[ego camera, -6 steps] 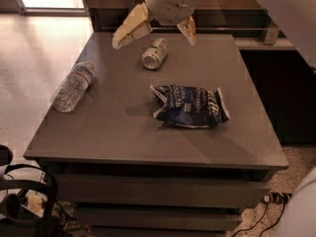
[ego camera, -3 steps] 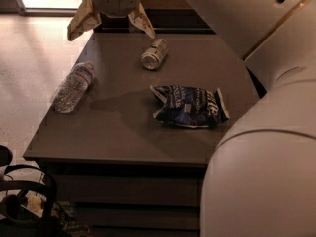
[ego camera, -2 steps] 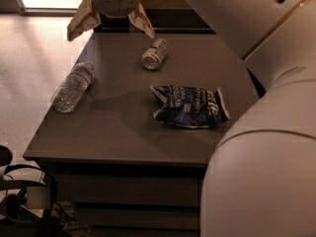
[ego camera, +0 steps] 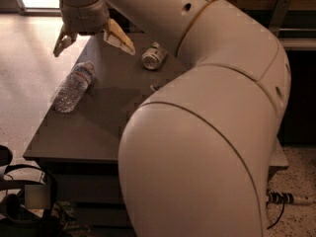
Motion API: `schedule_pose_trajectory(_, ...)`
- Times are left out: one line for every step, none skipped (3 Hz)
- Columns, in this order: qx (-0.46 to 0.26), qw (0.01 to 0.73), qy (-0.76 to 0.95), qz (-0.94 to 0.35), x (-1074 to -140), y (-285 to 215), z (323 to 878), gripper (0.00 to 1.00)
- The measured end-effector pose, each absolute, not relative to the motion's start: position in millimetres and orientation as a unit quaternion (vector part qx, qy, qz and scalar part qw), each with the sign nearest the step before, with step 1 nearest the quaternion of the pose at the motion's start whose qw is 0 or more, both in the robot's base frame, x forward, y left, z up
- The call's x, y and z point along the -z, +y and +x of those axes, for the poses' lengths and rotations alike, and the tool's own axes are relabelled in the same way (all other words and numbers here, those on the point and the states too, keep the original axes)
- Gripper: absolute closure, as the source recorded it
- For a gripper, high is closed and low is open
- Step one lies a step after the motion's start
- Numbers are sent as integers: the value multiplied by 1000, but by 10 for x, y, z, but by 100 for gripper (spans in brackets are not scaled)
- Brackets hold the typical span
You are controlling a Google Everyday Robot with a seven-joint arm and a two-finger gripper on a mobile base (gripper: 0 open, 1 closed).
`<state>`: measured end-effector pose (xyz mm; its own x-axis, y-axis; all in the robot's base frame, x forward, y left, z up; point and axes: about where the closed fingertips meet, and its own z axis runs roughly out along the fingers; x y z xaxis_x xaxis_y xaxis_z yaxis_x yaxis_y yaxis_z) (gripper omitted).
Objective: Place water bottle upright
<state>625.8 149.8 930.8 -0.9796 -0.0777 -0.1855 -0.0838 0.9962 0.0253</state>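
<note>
The water bottle, clear ribbed plastic with a label band, lies on its side near the left edge of the grey table. My gripper hangs open and empty above the table's far left part, just above and behind the bottle, with its two tan fingers spread wide. It does not touch the bottle. The bottle's cap end points toward the gripper.
A silver metal can lies on its side at the back middle of the table. My white arm fills the right and front of the view and hides much of the table. Cables lie on the floor at the lower right.
My gripper has moved left and lower toward the bottle. My arm has swung in front of the camera and now hides the blue snack bag.
</note>
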Motion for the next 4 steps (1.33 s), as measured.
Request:
schedule_pose_trajectory(-7, 87, 996, -11, -9208, 1646, 6296, 0)
schedule_pose_trajectory(1, 73, 997, 9, -9087, 1750, 6268, 0)
schedule_pose_trajectory(2, 62, 998, 13, -9011, 1806, 6259, 0)
schedule_pose_trajectory(-24, 49, 998, 2, -8949, 1828, 6241, 0)
